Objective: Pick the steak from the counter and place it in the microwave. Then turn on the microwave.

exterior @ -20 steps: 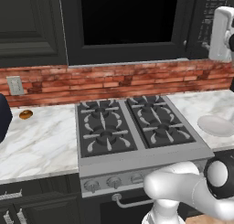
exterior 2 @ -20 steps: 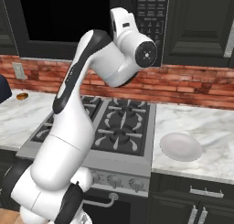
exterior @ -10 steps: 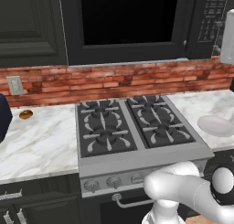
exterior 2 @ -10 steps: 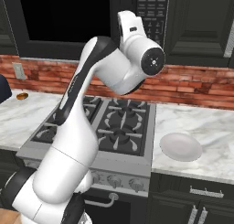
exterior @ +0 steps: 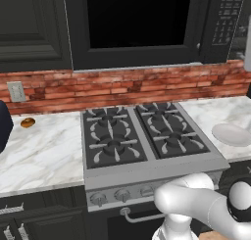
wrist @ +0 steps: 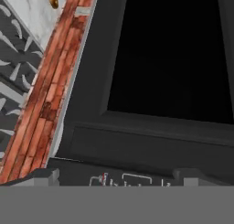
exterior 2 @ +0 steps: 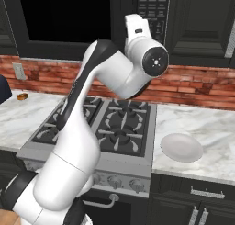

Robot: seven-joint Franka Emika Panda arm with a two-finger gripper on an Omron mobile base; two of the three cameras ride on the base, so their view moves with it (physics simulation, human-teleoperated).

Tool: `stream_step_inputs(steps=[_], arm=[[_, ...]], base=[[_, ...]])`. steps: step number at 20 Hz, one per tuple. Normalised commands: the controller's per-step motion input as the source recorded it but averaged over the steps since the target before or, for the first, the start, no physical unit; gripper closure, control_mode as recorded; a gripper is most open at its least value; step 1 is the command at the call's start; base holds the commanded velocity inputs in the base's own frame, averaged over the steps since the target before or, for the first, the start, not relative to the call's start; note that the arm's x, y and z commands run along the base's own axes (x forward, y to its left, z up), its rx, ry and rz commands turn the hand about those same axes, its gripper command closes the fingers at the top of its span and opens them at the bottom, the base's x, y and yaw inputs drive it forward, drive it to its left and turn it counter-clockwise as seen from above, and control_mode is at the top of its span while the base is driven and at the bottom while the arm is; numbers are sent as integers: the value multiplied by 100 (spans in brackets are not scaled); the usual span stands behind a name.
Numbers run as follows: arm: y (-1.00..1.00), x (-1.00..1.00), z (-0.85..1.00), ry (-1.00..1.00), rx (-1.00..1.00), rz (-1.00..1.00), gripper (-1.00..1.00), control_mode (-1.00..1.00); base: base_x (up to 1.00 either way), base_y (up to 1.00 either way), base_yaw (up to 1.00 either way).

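The microwave [exterior: 137,28] is a big black box set above the stovetop [exterior: 142,136]. It has a dark glass door shut flush in its frame and a column of small buttons, the keypad [exterior: 228,18], on its right side. I cannot tell where the steak lies. The one small item on the white marble worktop [exterior: 44,156] is an orange-brown roundish lump [exterior: 28,122]. It sits far to the left, near the brick wall [exterior: 122,84] and below the wall socket [exterior: 16,91].

My hand [wrist: 119,177] is raised up close to the microwave's front. Its two tips stand wide apart at the bottom of the hand view, with nothing between them and nothing held. That view is rolled over. The dark door glass fills its upper right, the door's right frame runs across the middle, and pale button markings lie just past my tips. The bricks slant down its left side, with a strip of the stove grates beside them.

The left base view gives the whole door front and both worktop stretches. It also shows the white plate [exterior: 231,134], empty on the right stretch beside the stovetop.

In the right base view my own arm crosses the stovetop, and its wrist covers the lower part of the keypad.
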Motion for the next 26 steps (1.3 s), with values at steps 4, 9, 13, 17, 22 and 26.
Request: stream_step_inputs(steps=[4,9,13,17,22,26], arm=[[-20,-15,-2,4,0,-5,-100,-100],[-15,-12,0,1,0,-7,-100,-100],[-15,-11,-1,0,0,-12,-100,-100],[-22,-5,-8,5,0,-17,-100,-100],[-17,-7,-6,5,0,-15,-100,-100],[-5,-11,-3,3,0,-14,-100,-100]], base=[[0,0,0],[0,0,0],[0,0,0],[0,0,0],[0,0,0],[0,0,0]])
